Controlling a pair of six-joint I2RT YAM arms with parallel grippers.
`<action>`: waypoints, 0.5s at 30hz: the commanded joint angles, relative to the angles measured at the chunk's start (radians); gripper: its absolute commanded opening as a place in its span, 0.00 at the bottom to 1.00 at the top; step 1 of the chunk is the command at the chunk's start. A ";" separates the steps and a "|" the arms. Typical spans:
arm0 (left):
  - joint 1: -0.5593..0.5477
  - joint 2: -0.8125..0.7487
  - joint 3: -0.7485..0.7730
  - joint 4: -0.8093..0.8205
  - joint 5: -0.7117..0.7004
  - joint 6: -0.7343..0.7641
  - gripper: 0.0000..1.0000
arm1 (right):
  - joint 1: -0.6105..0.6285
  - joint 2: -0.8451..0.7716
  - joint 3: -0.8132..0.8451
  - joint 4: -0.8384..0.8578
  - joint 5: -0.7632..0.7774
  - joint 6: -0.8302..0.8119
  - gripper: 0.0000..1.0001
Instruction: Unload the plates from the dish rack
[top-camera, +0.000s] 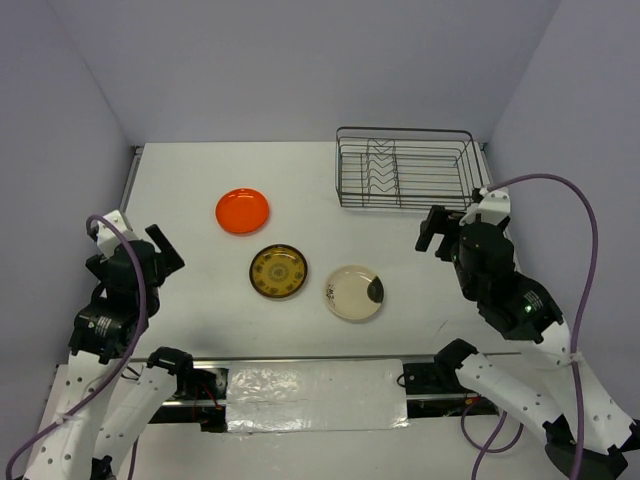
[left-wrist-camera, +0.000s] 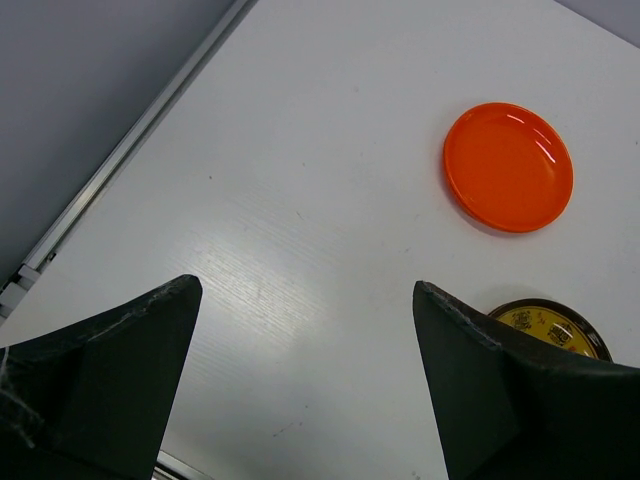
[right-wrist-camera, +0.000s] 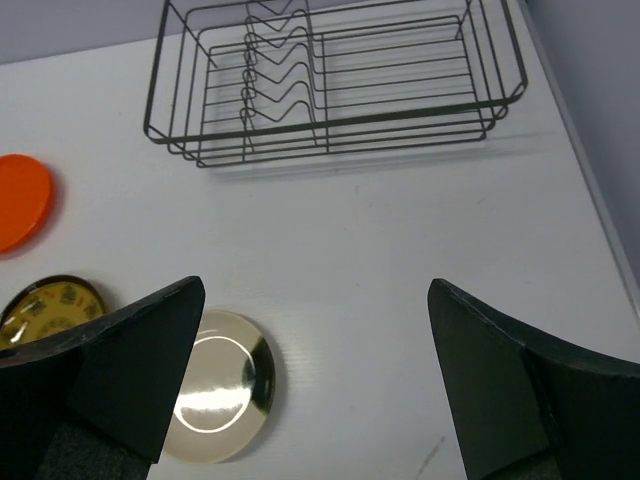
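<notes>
The wire dish rack (top-camera: 405, 167) stands at the back right of the table with no plates in it; it also shows in the right wrist view (right-wrist-camera: 330, 85). Three plates lie flat on the table: the orange plate (top-camera: 242, 211), the dark brown patterned plate (top-camera: 278, 271) and the cream plate (top-camera: 354, 293). My left gripper (top-camera: 160, 248) is open and empty, near the left side, with the orange plate (left-wrist-camera: 508, 166) ahead of it. My right gripper (top-camera: 436, 230) is open and empty, in front of the rack, with the cream plate (right-wrist-camera: 215, 398) below its left finger.
A white table (top-camera: 200, 170) is enclosed by grey walls at the back and sides. A foil-covered bar (top-camera: 315, 395) runs along the near edge between the arm bases. A metal rail (left-wrist-camera: 120, 155) borders the table's left edge.
</notes>
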 joint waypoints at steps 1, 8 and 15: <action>0.006 -0.019 0.041 0.040 0.028 0.034 0.99 | -0.003 -0.037 0.058 -0.200 0.061 -0.012 1.00; 0.006 -0.052 0.088 -0.001 0.066 0.050 0.99 | 0.002 -0.178 0.064 -0.220 -0.004 -0.028 1.00; 0.006 -0.085 0.041 0.011 0.051 0.059 1.00 | 0.002 -0.183 0.078 -0.222 -0.036 -0.028 1.00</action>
